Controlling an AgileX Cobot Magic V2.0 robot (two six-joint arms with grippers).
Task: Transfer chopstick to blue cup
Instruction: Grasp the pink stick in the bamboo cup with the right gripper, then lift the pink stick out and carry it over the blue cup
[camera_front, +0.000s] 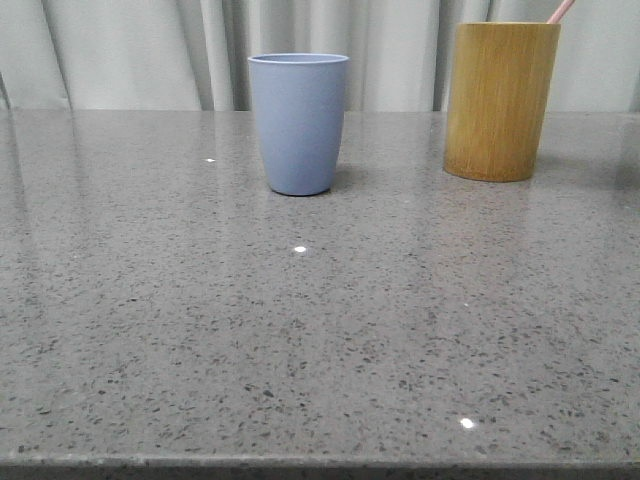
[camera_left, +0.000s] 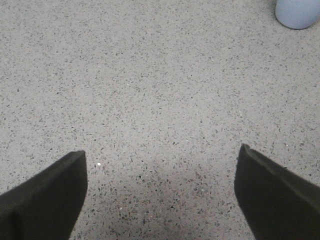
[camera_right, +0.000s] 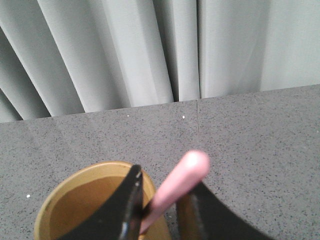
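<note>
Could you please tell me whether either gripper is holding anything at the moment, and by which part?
The right gripper brackets the chopstick just below its upper end, above the bamboo cup; whether it grips cannot be told. The left gripper is open, holding nothing.

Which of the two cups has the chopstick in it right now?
The taller yellow-brown bamboo cup on the right; the pink chopstick pokes above its rim. The shorter blue cup to its left shows nothing sticking out.

Blue cup (camera_front: 298, 122) matte plastic; bamboo cup (camera_front: 500, 100) smooth wood; table (camera_front: 300, 330) glossy speckled stone
</note>
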